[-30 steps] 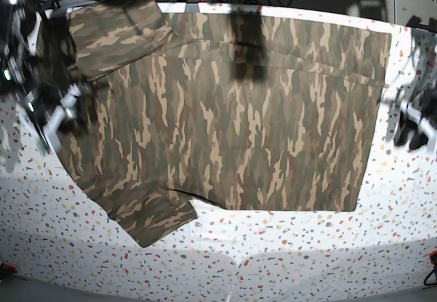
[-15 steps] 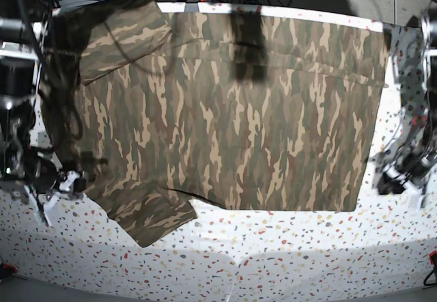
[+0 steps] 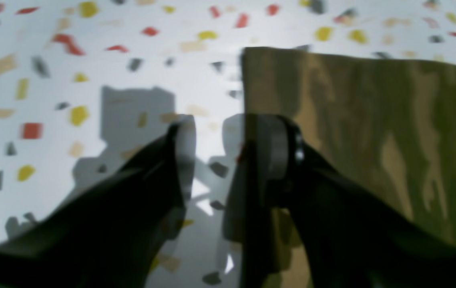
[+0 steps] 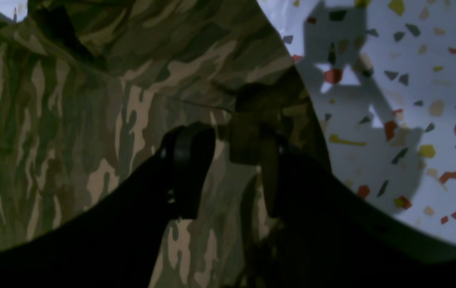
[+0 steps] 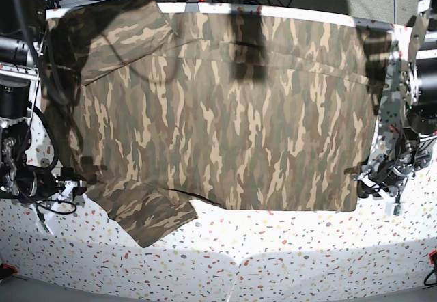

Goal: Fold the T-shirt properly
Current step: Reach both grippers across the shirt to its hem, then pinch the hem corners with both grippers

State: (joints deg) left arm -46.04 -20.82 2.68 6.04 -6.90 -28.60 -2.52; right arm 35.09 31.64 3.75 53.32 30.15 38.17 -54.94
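The shirt [image 5: 225, 124] lies spread on the speckled surface [image 5: 287, 254], sleeves uneven. Both jaws stand parted and empty: left [image 3: 228, 160] at the hem corner, right [image 4: 236, 168] over the sleeve end. A shallow, off-centre pinch could slip or bunch cloth.

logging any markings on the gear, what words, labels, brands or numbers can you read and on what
No readable text anywhere.
Camouflage T-shirt: only woodland blotches, no print or label to be seen.
Speckled tabletop: coloured chips only.
Left gripper and right gripper: too dark and blurred to make out any marking.
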